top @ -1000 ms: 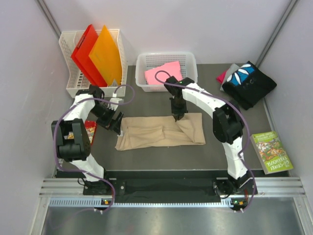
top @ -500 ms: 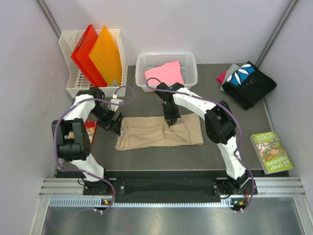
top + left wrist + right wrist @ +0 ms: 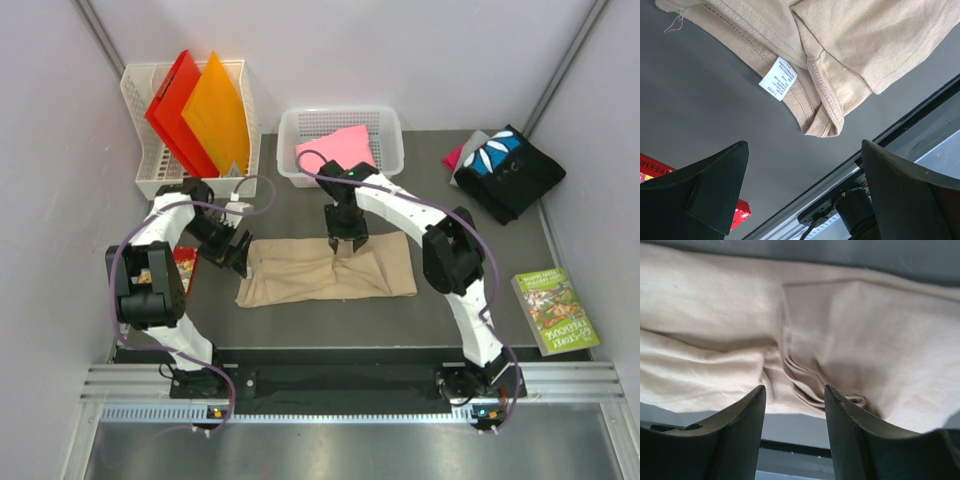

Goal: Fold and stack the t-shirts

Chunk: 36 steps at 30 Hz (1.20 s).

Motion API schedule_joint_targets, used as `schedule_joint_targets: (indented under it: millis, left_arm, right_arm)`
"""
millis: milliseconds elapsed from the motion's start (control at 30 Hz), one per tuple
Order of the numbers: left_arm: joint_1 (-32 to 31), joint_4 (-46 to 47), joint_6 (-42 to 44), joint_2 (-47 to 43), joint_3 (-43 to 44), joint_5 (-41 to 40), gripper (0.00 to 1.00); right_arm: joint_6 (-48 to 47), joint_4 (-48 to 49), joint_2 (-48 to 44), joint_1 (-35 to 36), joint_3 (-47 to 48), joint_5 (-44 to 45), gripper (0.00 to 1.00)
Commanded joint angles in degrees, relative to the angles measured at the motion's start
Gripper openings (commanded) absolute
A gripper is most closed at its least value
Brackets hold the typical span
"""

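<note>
A tan t-shirt (image 3: 330,268) lies folded into a long strip on the dark table, with wrinkles at its middle (image 3: 805,385). My right gripper (image 3: 342,243) hangs over the strip's upper middle, its jaws open above the cloth with nothing between them (image 3: 795,390). My left gripper (image 3: 236,250) sits wide open just off the shirt's left end, where the hem and a white label (image 3: 778,78) show. A pink t-shirt (image 3: 335,150) lies in the white basket (image 3: 392,135). A black t-shirt with blue-and-white print (image 3: 508,170) sits at the back right over grey and magenta cloth (image 3: 460,155).
A white mesh rack (image 3: 140,150) at the back left holds red and orange folders (image 3: 200,110). A red packet (image 3: 184,268) lies beside the left arm. A green book (image 3: 555,310) lies at the right edge. The table's front rail (image 3: 850,170) runs close to the left gripper.
My right gripper dragged the shirt's right part leftward, then opened and let go of the cloth, which now lies on the strip. The left arm stayed still.
</note>
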Motion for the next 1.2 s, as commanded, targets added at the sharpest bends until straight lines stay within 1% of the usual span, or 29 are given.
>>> schedule_joint_targets:
  millis: [0, 33, 100, 133, 200, 300, 500, 733, 833, 900, 933, 967, 1000, 1033, 1067, 1133, 1167]
  left_arm:
    - [0.3, -0.5, 0.9, -0.4, 0.5, 1.4, 0.99]
    - [0.3, -0.7, 0.9, -0.4, 0.6, 1.4, 0.99]
    - [0.3, -0.8, 0.8, -0.5, 0.6, 1.5, 0.99]
    - [0.3, -0.8, 0.8, -0.6, 0.7, 1.5, 0.99]
    - [0.3, -1.0, 0.7, -0.4, 0.7, 1.5, 0.99]
    - [0.3, -1.3, 0.6, -0.3, 1.1, 1.6, 0.99]
    - [0.3, -1.7, 0.3, -0.4, 1.8, 1.5, 0.99]
    - [0.3, -1.4, 0.5, -0.3, 1.6, 1.3, 0.99]
    - [0.3, -1.7, 0.6, -0.2, 1.8, 1.4, 0.99]
    - [0.3, -2.0, 0.8, -0.4, 2.1, 1.4, 0.99]
    - [0.4, -2.4, 0.8, -0.4, 2.7, 1.4, 0.99]
    - [0.3, -2.8, 1.0, -0.4, 3.1, 1.4, 0.99]
    - [0.3, -3.1, 1.0, -0.4, 3.5, 1.5, 0.99]
    - [0.3, -3.8, 1.1, -0.1, 4.1, 1.6, 0.99]
    - [0.3, -3.9, 1.1, -0.2, 4.3, 1.6, 0.99]
    - [0.2, -4.1, 1.0, -0.2, 4.6, 2.0, 0.99]
    - [0.2, -4.2, 0.7, 0.0, 4.6, 2.0, 0.99]
  right_arm:
    - [-1.2, 1.1, -9.4, -3.2, -5.6, 2.0, 0.5]
    - [-1.3, 2.3, -13.2, -4.1, -10.8, 2.0, 0.5]
    - [-1.2, 6.2, -16.4, -6.5, -16.6, 0.8, 0.5]
    - [-1.4, 7.3, -18.5, -7.2, -21.6, 0.3, 0.49]
    - [-1.5, 9.6, -19.7, -8.1, -25.2, 0.4, 0.49]
    - [-1.6, 13.0, -21.3, -8.2, -30.4, -2.8, 0.48]
    - [-0.8, 17.2, -21.8, -7.0, -31.6, -8.5, 0.46]
    - [-0.2, 16.0, -18.2, -2.3, -28.7, -9.0, 0.42]
    - [-0.2, 14.5, -18.7, -2.7, -27.1, -7.1, 0.41]
    - [-0.8, 12.7, -20.2, -6.0, -25.9, -4.8, 0.41]
    - [-1.3, 12.5, -22.4, -7.8, -26.1, -4.3, 0.42]
    - [-1.5, 12.5, -23.6, -11.9, -26.5, -4.1, 0.43]
    - [-2.1, 12.9, -24.9, -14.2, -27.9, -4.4, 0.43]
    - [-2.4, 13.4, -27.4, -16.4, -28.9, -5.0, 0.46]
    - [-2.9, 14.9, -28.5, -20.4, -30.0, -7.0, 0.46]
    - [-4.4, 16.4, -30.2, -23.9, -33.2, -9.3, 0.48]
    - [-4.9, 17.7, -30.3, -26.4, -34.4, -11.9, 0.5]
